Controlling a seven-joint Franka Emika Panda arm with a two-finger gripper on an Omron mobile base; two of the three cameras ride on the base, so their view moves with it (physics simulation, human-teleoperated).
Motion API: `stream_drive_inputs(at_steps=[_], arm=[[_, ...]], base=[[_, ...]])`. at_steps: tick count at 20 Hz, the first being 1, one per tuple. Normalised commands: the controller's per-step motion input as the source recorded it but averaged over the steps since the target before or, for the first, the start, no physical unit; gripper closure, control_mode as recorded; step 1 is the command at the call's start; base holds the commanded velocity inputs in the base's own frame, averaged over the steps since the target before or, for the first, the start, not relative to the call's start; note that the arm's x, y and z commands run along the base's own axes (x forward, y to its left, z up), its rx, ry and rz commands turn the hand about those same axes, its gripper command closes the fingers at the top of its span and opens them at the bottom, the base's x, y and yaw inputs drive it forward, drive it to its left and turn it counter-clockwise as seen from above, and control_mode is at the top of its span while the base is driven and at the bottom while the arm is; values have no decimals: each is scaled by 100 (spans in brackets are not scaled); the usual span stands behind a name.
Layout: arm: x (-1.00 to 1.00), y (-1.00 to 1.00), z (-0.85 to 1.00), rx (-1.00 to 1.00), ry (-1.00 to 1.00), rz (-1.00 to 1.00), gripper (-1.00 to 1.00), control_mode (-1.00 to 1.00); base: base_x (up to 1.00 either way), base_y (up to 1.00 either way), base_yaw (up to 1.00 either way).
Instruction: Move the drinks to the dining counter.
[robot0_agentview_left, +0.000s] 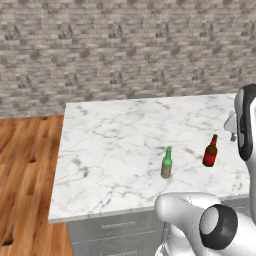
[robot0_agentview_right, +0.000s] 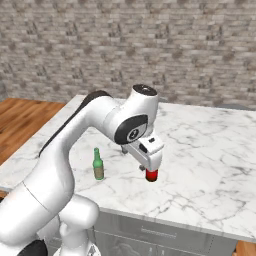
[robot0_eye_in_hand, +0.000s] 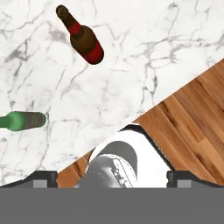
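Since 2 drinks, the green glass bottle (robot0_agentview_left: 166, 163) and red-brown beer bottle (robot0_agentview_left: 210, 151), stand upright on the dining counter (robot0_agentview_left: 110, 145), our gripper (robot0_eye_in_hand: 112, 178) hangs wide open and empty above them.

The white grey-veined marble worktop (robot0_agentview_left: 115, 145) is sitting on grey drawer fronts (robot0_agentview_left: 117, 227). A green glass bottle (robot0_agentview_left: 166, 163) and a red-brown beer bottle (robot0_agentview_left: 210, 151) are standing upright on it, near each other but apart.
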Motion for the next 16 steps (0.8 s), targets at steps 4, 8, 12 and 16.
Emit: stream_drive_inputs(at_steps=[4, 8, 12, 16], arm=[[-66, 40, 39, -14, -30, 18, -100, -100], [-44, 64, 21, -23, -32, 19, -100, -100], [-1, 84, 1, -28, -13, 15, -100, -100], [0, 53, 36, -23, -3, 9, -100, -100]], base=[[0, 0, 0], [0, 0, 0], [0, 0, 0], [0, 0, 0]])
